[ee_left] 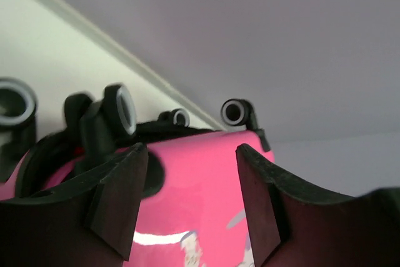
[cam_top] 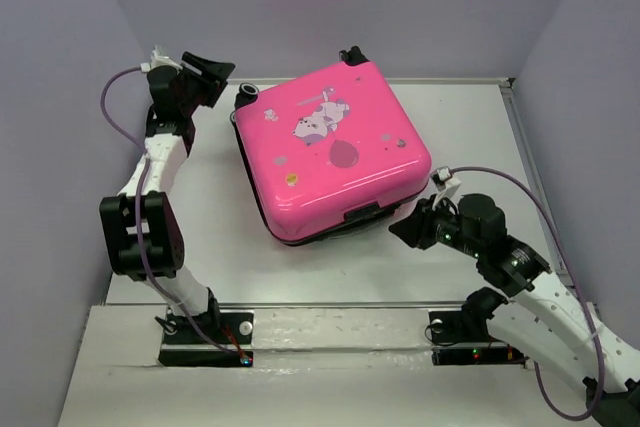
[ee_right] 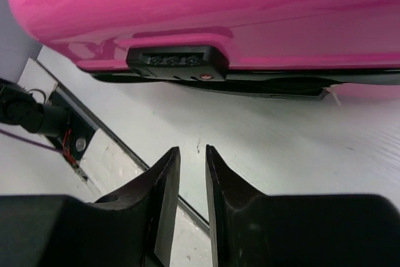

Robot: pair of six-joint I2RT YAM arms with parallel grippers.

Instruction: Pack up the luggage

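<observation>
While the right gripper (ee_right: 192, 150) hung well above the table (cam_top: 300, 267) on the near right, its fingers were drawn almost together, with only a thin slit between them and nothing in it. Just ahead of it lay the luggage (cam_top: 330, 152), flat on the table with its printed pink face up. It was turned at an angle so that its latch side faced that gripper. The black latch (ee_right: 177, 60) sat ahead of the fingertips and higher, clearly apart from them. The seam ran crosswise to the way the fingers pointed. By my reading the right arm was much the nearer to that edge, and any work on the latch or seam would call for a short reach forward and upward.

As a container the case looked closed, or very nearly so. A dark strip showed along the seam under the latch, and I could not tell whether the halves had fully met. Nothing inside could be seen.

Farther off, at the case's far-left corner, the left gripper (cam_top: 213, 67) was raised beside the wheels (ee_left: 122, 107). Its fingers were spread wide and grasped nothing, and they framed the wheel end of the shell without touching it.
</observation>
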